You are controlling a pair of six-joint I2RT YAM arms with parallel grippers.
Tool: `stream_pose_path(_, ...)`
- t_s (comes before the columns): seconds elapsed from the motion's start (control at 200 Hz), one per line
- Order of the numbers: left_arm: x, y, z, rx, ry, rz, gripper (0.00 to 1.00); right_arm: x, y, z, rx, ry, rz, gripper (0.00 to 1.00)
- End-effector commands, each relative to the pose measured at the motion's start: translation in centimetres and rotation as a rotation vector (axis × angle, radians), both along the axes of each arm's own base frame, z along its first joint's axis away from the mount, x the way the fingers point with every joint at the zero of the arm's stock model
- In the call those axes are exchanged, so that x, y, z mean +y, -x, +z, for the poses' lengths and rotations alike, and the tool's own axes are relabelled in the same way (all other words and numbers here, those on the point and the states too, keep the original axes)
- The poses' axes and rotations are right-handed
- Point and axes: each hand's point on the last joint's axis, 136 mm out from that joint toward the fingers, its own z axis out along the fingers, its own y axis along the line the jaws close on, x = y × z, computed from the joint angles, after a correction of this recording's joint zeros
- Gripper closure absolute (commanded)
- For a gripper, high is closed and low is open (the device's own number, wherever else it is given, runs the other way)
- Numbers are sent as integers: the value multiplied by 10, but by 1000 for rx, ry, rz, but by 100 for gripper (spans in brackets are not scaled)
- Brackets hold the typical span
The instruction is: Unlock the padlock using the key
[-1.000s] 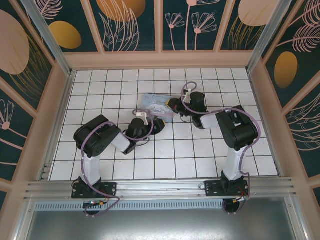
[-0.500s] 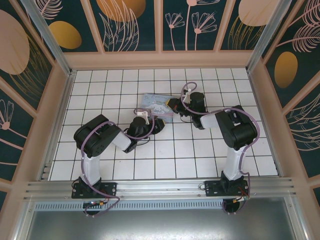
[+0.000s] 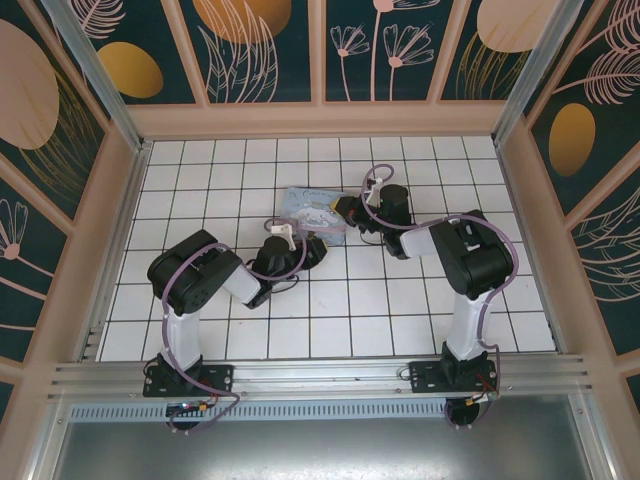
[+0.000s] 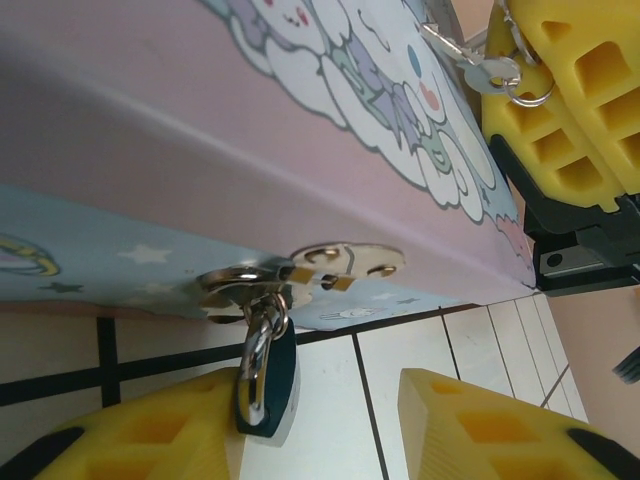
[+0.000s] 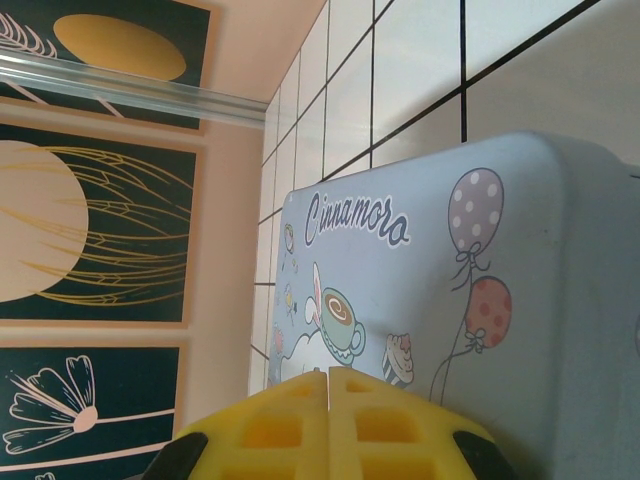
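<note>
The padlock (image 4: 268, 385), dark bluish with a silver shackle, hangs from the metal hasp (image 4: 300, 272) on the front of the pastel cartoon box (image 3: 312, 208). My left gripper (image 4: 320, 428) is open around it: the padlock leans against the left finger (image 4: 140, 435), and a wide gap separates it from the right finger (image 4: 490, 420). The small key (image 4: 480, 68) with its ring sticks out of my right gripper (image 5: 328, 385), which is shut on it above the box lid, at the box's right side (image 3: 347, 212).
The box (image 4: 200, 130) lies on the white tiled floor (image 3: 330, 300) near the middle, between the two arms. Peach walls with dark floral panels (image 3: 270, 50) enclose the floor. Open tiles lie to the left, right and front.
The left jaws have narrowed somewhat around the padlock. Both arms have barely shifted and the right gripper stays shut.
</note>
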Motion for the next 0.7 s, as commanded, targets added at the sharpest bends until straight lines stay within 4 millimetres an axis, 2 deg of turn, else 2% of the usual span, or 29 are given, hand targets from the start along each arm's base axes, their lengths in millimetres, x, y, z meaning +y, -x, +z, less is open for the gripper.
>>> stream_pose_path(0.0,4,0,3,-5,21,26,57,2,15,-35,94,38,22,100)
stream_pose_path(0.265,5,0,-1,4,13,34,60,2,16,-35,95,37,21,100)
stream_pose_path(0.696,6,-2,-6,17,2,47,73,2,15,-36,96,38,21,100)
